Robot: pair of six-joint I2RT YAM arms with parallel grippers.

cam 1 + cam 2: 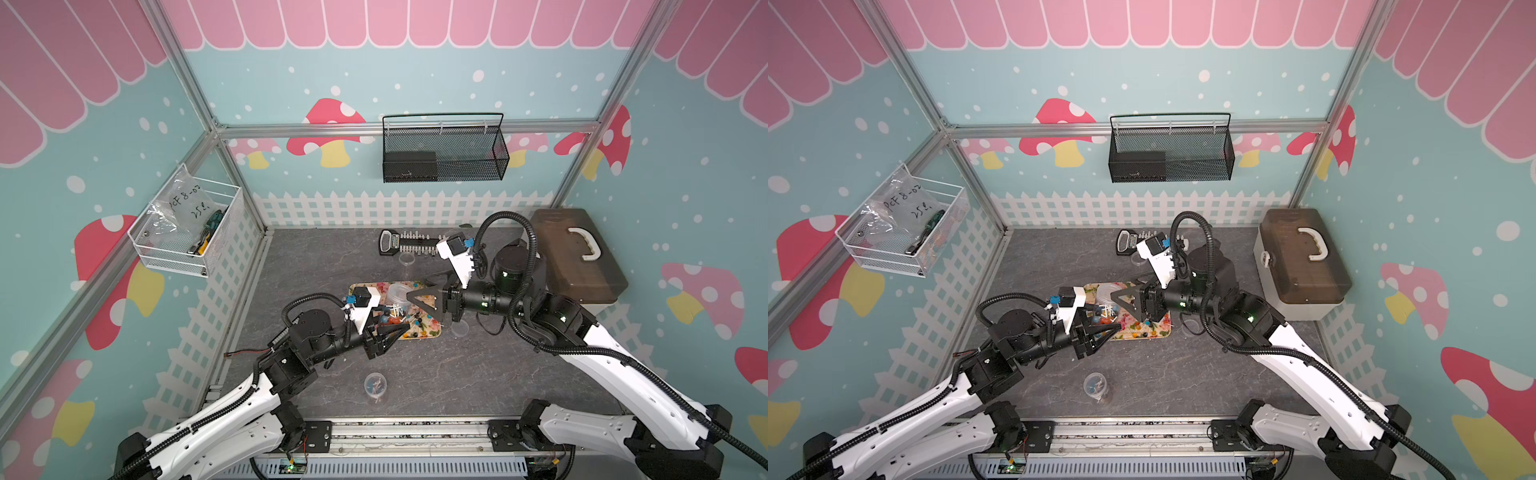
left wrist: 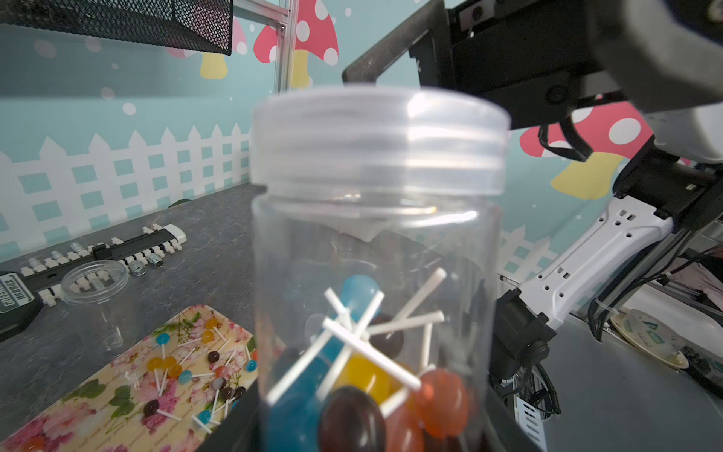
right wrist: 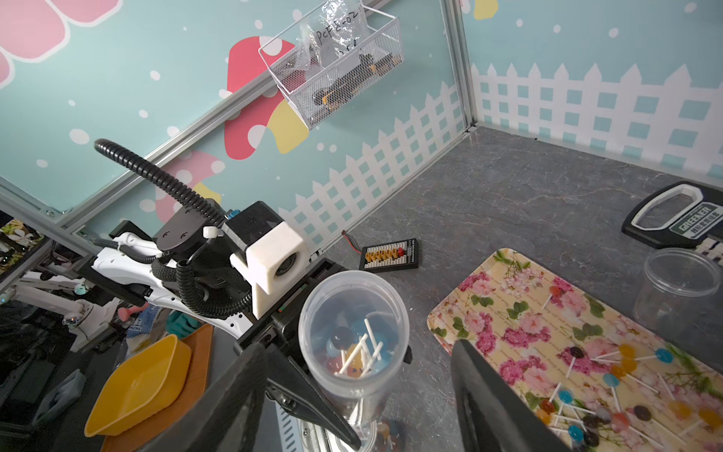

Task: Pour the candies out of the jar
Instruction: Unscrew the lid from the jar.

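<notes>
My left gripper (image 2: 371, 430) is shut on the lower part of a clear plastic jar (image 2: 375, 293), seen in both top views (image 1: 395, 305) (image 1: 1106, 307). A translucent screw lid (image 2: 379, 137) sits on top of the jar. The candies (image 2: 364, 364), lollipops with blue, yellow, orange and dark heads on white sticks, lie piled at its bottom (image 3: 354, 348). My right gripper (image 3: 358, 346) is open, its fingers near the lid but not yet around it (image 1: 415, 299) (image 1: 1125, 299). More candies (image 3: 606, 391) lie scattered on a floral tray (image 3: 508, 313) beside the jar (image 2: 187, 364).
An empty open jar (image 1: 406, 259) stands behind the floral tray (image 1: 428, 332), by a socket set (image 1: 399, 243). Another jar (image 1: 375, 386) stands near the front, a loose lid (image 1: 460, 328) right of the tray. A brown toolbox (image 1: 577, 257) fills the right back corner.
</notes>
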